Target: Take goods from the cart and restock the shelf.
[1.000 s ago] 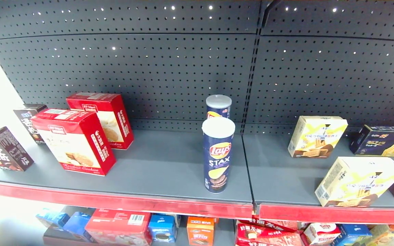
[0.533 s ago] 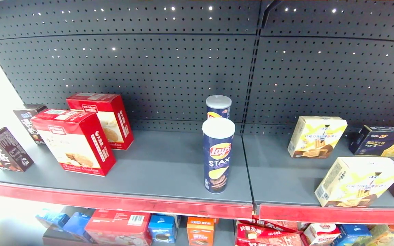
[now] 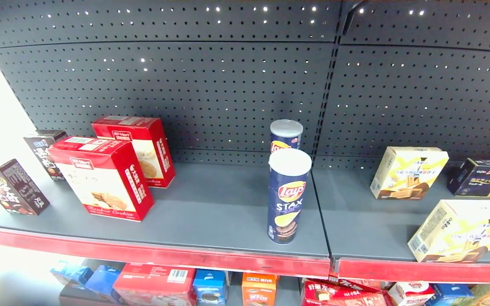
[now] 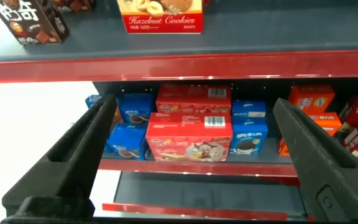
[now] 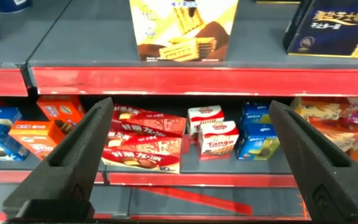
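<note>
Two cans: front can (image 3: 288, 199) and back can (image 3: 286, 134) upright, centre frame, on shelf (image 3: 211, 212).
Left gripper (image 4: 194, 102): fingers spread, empty.
Right gripper (image 5: 191, 104): fingers spread, empty.

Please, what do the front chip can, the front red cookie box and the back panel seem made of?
The front chip can: probably a paperboard tube with glossy printed wrap, by its sheen; its pale lid looks like matte plastic. The front red cookie box: glossy printed cardboard, folded edges. The back panel: likely painted metal, dark grey, punched with regular holes.
</note>
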You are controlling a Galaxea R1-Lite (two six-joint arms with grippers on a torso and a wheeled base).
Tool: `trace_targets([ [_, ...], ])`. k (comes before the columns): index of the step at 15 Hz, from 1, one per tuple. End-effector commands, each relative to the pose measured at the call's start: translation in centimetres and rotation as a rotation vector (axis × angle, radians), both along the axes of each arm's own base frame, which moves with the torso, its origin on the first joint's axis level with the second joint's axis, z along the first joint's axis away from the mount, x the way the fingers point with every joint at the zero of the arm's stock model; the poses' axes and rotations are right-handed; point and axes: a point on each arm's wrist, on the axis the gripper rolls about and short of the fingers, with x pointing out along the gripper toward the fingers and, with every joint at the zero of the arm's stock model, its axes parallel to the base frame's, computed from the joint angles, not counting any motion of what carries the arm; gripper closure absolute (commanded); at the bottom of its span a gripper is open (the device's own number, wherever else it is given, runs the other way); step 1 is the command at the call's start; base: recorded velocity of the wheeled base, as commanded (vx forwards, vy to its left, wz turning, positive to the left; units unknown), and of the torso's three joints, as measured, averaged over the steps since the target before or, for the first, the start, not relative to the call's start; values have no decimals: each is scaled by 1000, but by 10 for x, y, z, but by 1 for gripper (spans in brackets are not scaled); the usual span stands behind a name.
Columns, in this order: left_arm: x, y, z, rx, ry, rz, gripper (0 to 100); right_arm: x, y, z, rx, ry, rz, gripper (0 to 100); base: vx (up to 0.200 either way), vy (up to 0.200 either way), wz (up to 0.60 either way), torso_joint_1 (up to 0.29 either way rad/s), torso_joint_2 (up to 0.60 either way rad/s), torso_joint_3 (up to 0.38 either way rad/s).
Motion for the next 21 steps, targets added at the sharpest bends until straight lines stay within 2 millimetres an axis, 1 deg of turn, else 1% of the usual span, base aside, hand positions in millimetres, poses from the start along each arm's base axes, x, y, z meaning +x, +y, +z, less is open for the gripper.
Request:
trace_targets([
  [1,0,0,0,-1,1,2,0,0,0,0,0,2,1,0,0,0,0,0,0,0],
  [8,0,0,0,-5,2,2,0,0,0,0,0,2,4,0,0,0,0,0,0,0],
  [9,0,0,0,-5,2,2,0,0,0,0,0,2,4,0,0,0,-600,2,2,-2],
  [21,0,0,1,8,-1,3,0,0,0,0,0,2,3,0,0,0,0,0,0,0],
])
